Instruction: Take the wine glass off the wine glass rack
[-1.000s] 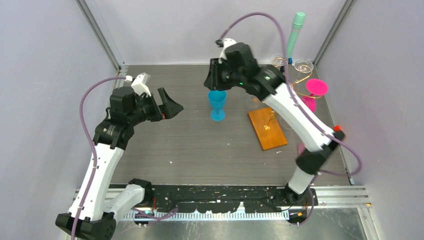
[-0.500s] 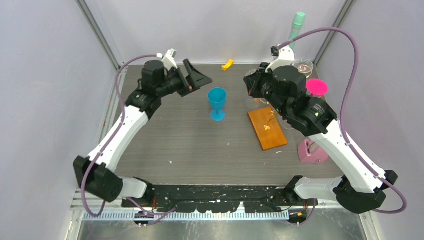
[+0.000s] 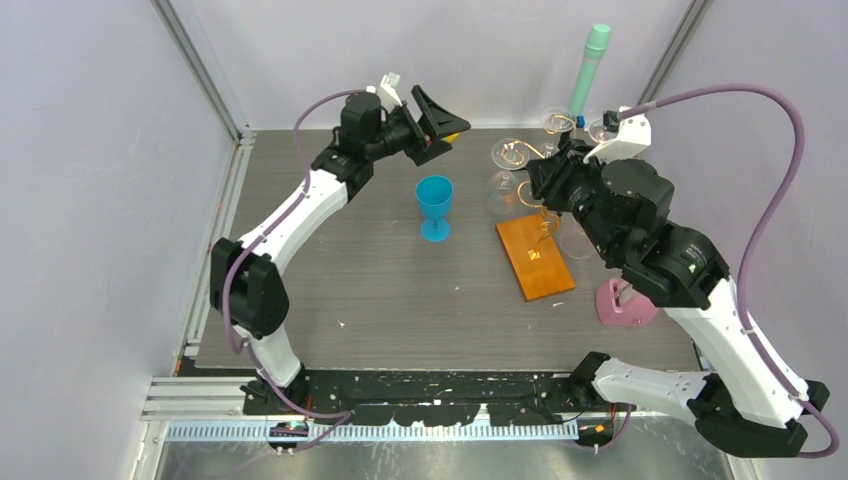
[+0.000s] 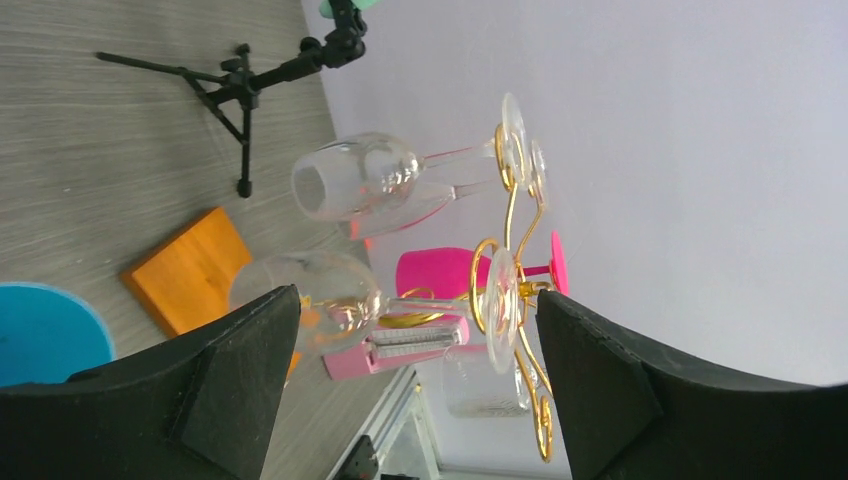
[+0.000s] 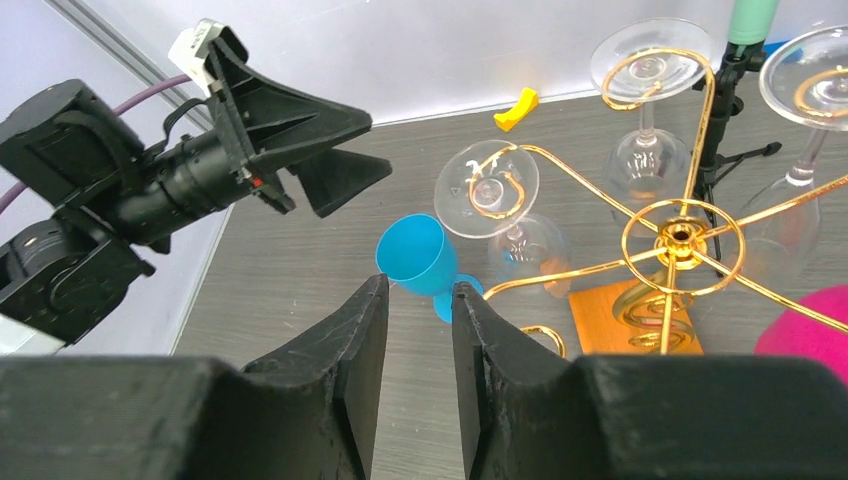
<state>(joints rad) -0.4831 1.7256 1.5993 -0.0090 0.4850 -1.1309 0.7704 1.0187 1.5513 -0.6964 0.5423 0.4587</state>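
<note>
Left end effector (image 4: 417,298) wide; right end effector (image 5: 418,287) narrow, empty, clear only wrist-side.

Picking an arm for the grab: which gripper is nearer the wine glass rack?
Right. The right gripper hovers over the wine glass rack; the left gripper is off to its left.

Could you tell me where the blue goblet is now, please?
In the top view, the blue goblet stands upright near the table's middle, just left of the wine glass rack and apart from it.
</note>
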